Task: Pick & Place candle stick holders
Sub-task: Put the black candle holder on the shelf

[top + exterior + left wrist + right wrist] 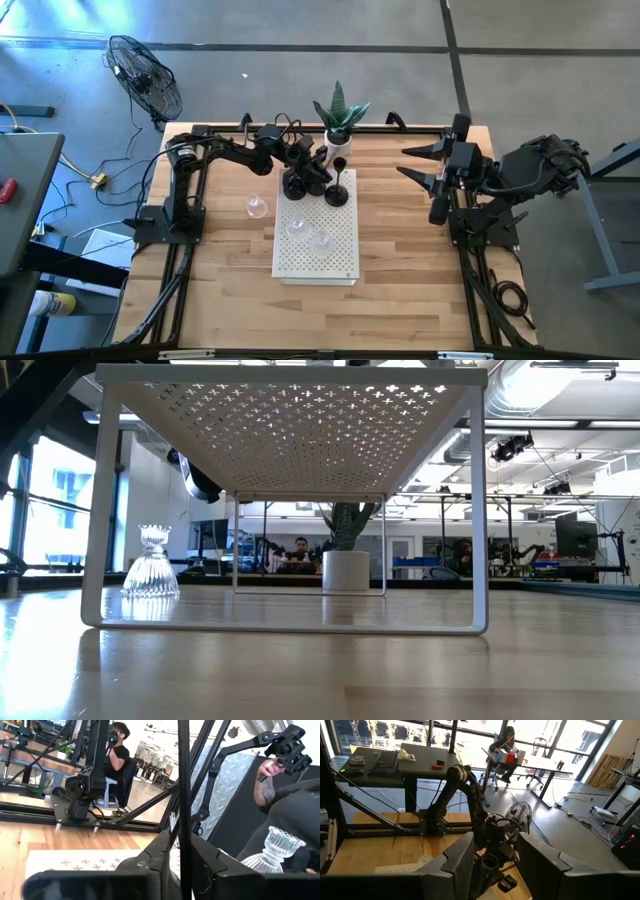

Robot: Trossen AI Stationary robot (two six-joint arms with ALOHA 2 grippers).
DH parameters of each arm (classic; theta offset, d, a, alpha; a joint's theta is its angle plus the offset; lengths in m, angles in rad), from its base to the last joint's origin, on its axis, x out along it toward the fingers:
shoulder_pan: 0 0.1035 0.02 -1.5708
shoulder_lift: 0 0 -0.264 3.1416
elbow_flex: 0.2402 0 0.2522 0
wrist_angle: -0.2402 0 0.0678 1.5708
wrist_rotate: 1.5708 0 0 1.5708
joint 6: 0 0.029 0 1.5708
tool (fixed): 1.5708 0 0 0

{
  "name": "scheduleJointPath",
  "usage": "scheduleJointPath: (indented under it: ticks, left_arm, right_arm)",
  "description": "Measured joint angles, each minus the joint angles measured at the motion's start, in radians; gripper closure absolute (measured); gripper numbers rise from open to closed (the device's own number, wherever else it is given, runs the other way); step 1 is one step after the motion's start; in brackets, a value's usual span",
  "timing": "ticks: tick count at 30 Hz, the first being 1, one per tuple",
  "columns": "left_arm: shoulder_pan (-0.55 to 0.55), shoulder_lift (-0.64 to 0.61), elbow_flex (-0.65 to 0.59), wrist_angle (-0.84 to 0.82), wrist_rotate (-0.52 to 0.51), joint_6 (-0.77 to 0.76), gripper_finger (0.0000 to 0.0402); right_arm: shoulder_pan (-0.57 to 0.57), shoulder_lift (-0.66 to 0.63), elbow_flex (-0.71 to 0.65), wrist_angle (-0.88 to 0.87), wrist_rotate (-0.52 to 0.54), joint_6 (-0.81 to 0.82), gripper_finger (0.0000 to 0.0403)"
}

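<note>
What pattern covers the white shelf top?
Rows of small cross-shaped holes in the shelf, clearest in the low view.

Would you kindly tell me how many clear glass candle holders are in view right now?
3: one clear glass holder stands on the wooden table left of the white rack; two more sit on the white perforated rack.

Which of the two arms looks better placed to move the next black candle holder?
Probably the left. Its gripper is already at the black candle holders on the far end of the white perforated rack, with a thin black stem between its jaws. The right gripper waits at the table's right edge, away from them.
</note>
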Motion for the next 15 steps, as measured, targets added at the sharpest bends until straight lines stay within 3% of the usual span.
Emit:
scheduleJointPath:
  ticks: [8,15]
  left_arm:
    - [0.0,0.0,0.0,-0.001,-0.001,0.003,0.0307]
    - [0.0,0.0,0.0,0.001,-0.003,0.004,0.0295]
  right_arm:
    - [0.0,0.0,0.0,-0.006,0.0,0.0,0.0258]
    - [0.0,0.0,0.0,-0.024,0.0,0.0,0.0258]
